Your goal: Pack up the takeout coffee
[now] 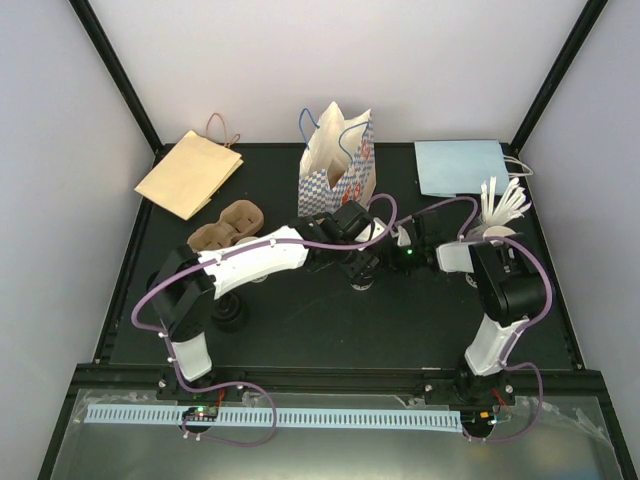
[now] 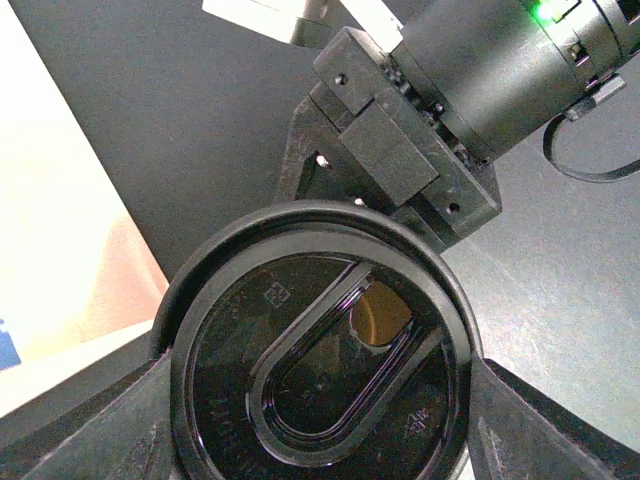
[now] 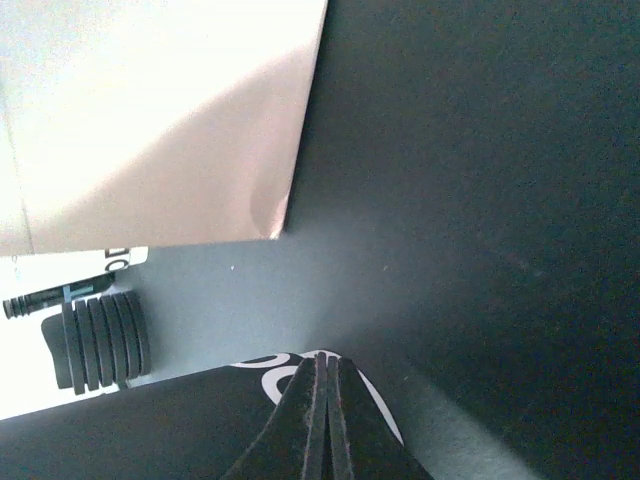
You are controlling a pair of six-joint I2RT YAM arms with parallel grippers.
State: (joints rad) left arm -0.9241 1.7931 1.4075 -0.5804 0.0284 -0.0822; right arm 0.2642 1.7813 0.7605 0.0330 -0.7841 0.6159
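Jaws of the left gripper [image 2: 318,425] clasp a coffee cup [image 2: 230,340], black-lidded

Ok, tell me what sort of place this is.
Probably a robot test cell, not a café: plain walls and black frame posts enclose a black table, a left arm and right arm are bolted at its near edge, and takeout props, a checkered bag and a cup carrier, are laid out.

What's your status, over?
Left gripper clamped on lidded coffee cup. Right gripper shut, empty, close beside cup. Bag upright behind.
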